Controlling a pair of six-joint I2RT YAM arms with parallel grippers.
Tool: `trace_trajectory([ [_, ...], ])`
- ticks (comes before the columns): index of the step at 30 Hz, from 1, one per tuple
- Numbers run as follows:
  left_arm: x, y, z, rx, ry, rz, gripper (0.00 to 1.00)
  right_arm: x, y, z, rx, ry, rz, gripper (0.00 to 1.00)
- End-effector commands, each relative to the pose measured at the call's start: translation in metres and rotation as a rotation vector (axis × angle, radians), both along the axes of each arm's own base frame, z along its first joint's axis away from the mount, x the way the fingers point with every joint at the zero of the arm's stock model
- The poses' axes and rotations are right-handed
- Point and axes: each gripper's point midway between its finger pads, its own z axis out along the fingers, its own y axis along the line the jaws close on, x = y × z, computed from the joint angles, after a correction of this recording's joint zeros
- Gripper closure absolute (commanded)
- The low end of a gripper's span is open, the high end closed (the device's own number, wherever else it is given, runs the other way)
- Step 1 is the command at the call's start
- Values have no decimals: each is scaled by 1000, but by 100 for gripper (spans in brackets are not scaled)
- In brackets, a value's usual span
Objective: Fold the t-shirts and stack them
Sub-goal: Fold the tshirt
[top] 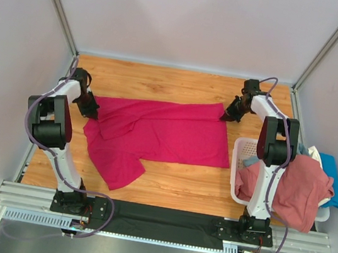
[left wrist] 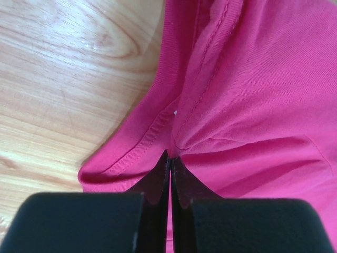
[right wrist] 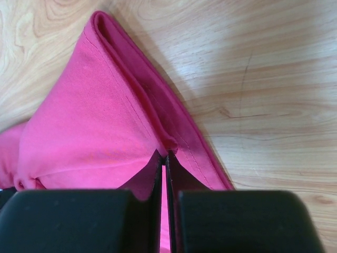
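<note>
Left fingers [left wrist: 155, 184] and right fingers [right wrist: 150, 179] pinch far corners of the magenta t-shirt [top: 162, 132]; folding seems barely begun, and other t-shirts [top: 297, 184] wait in the basket [top: 239, 159].

Soft, matt knit cloth with stitched hems for the magenta t-shirt [top: 161, 135]. Smooth wood grain, faintly glossy, on the tabletop [top: 163, 81]. White plastic lattice for the basket [top: 238, 159]. Ribbed bare metal along the front rail [top: 31, 198].

- Bright, even light; soft shadows beside shirt [top: 155, 131].
- Pale glare on table [left wrist: 79, 50] in wrist views.
- Blurred black fingers [right wrist: 79, 221] at bottom edge.
</note>
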Motion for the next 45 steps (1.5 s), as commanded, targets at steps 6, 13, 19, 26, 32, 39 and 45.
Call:
trace_trajectory([
  [6, 35, 24, 21, 90, -86, 9, 89, 5, -14, 8, -136, -38, 103, 98],
  [13, 33, 36, 43, 159, -75, -9, 54, 12, -24, 18, -261, -75, 214, 75],
  [19, 15, 30, 75, 171, -168, -38, 46, 2, -2, 85, -429, -210, 264, 55],
  [26, 62, -5, 82, -16, -310, -167, 46, -47, 191, 93, 46, -349, 482, 50],
  [32, 98, -4, 50, -77, -245, -208, 52, -79, 309, 83, 315, -316, 564, 55],
  [39, 95, 5, 21, -65, -180, -187, 53, -101, 359, 67, 406, -246, 579, 59],
  [45, 93, 9, 12, -58, -160, -164, 53, -112, 372, 54, 429, -213, 592, 62],
])
